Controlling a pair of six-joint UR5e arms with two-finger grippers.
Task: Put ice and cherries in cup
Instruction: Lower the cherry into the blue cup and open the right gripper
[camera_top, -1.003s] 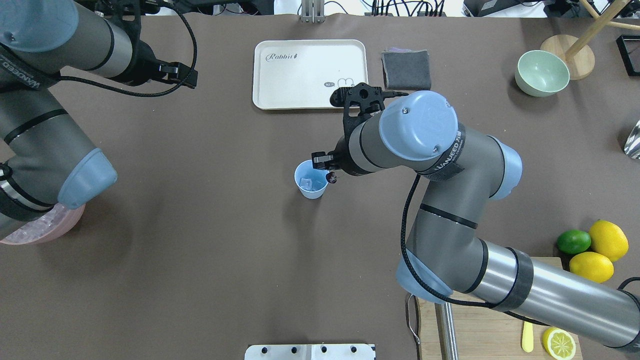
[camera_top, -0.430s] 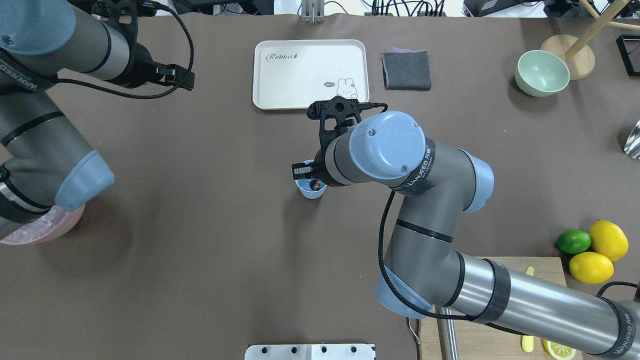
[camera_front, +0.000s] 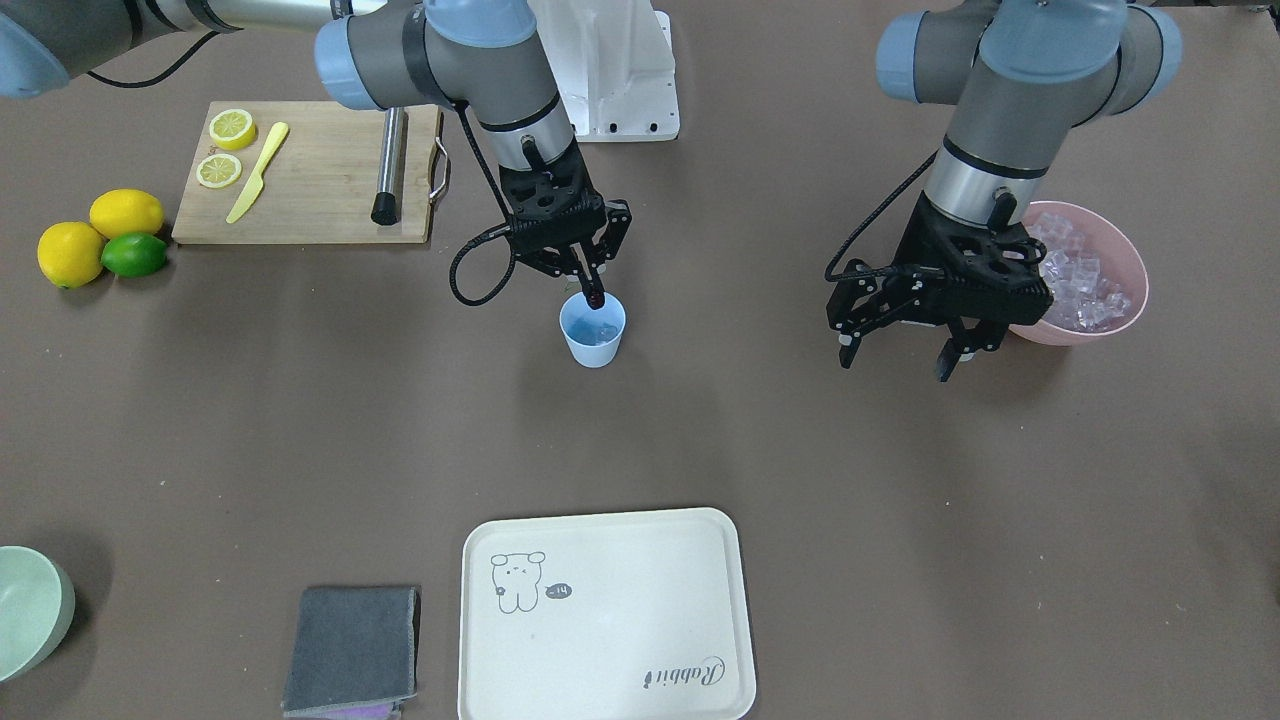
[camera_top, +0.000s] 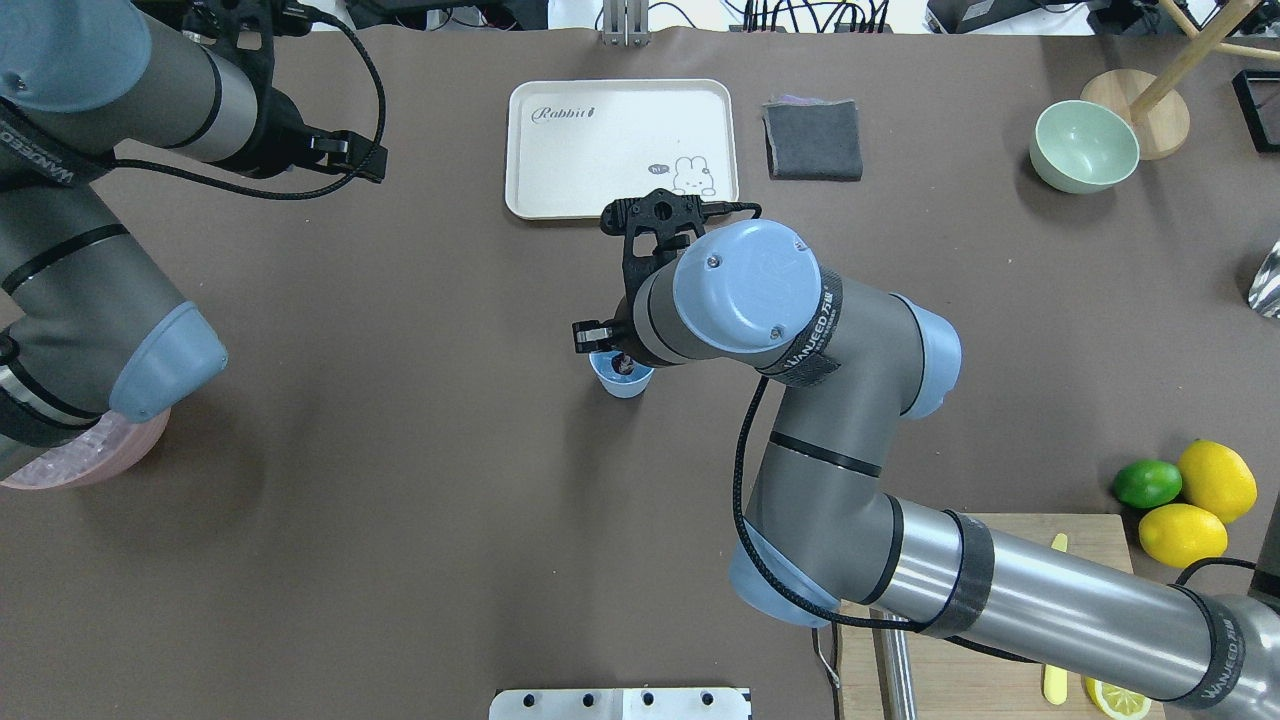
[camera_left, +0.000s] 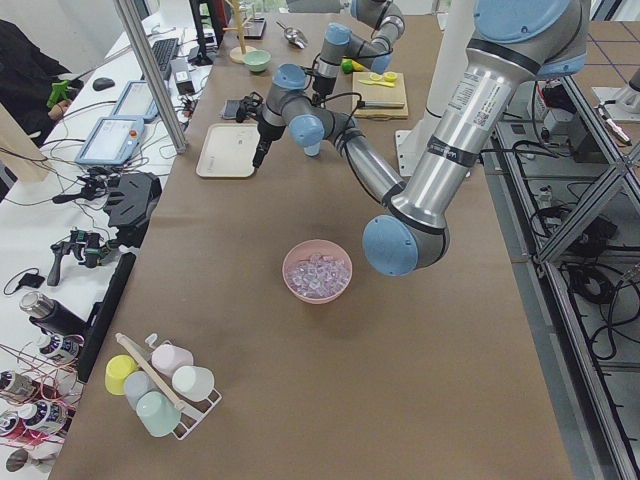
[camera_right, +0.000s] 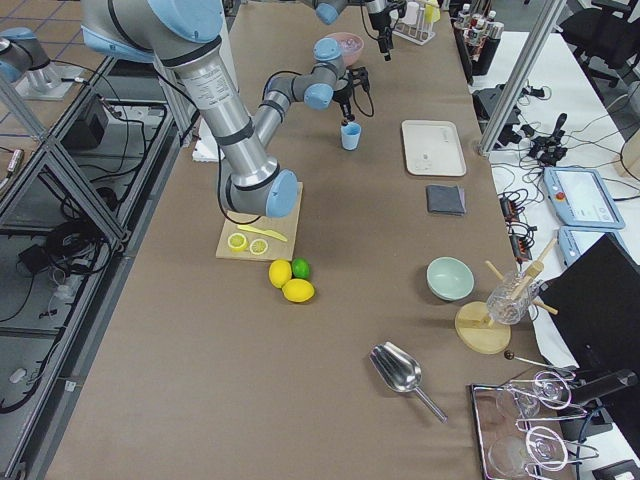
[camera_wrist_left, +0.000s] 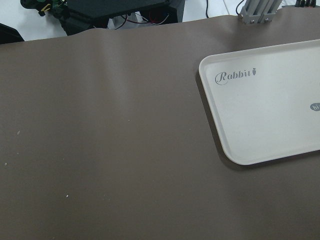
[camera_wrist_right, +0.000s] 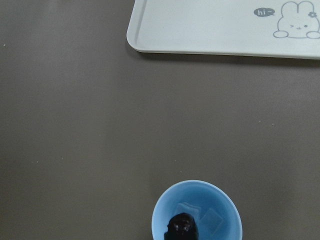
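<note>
Right jaws nearly shut, pinching the cherries (camera_front: 596, 298) at the fingertips. The cluster hangs right below the jaws at the mouth of the cup (camera_front: 594, 352), not yet let go. Wrist view looks straight down past the dark cluster, which sits inside the rim's outline, with ice (camera_wrist_right: 212, 219) cubes on the cup bottom directly beneath the jaws. Left jaws wide open with nothing in them, hovering over bare worktop (camera_front: 760, 420). Pink bowl (camera_front: 1135, 270) with the rest of the ice is just beside them on their outer side

Handling, my guess:
- **Cherries:** very light, small, smooth and round, so they could roll out of a loose pinch. Likely fairly stiff. Best hold is a gentle pinch across the middle of the cluster. Cannot tell which part the jaws have
- **Cup:** light, thin plastic with no handle. It would tip easily if the jaws or the cluster clip the rim, and the few cubes inside give little ballast
- **Ice cubes:** hard, glassy and slippery. Take one across its flat faces

Surface: flat matte brown cover, looks grippy enough, and the cup stands upright on it

Room:
- tray (camera_front: 640, 600) is well apart beyond the right jaws, on the side away from the robot
- cutting board (camera_front: 320, 200) is well apart on their outer side
- left jaws are well apart from the right ones, so a straight-down release looks unobstructed
</note>
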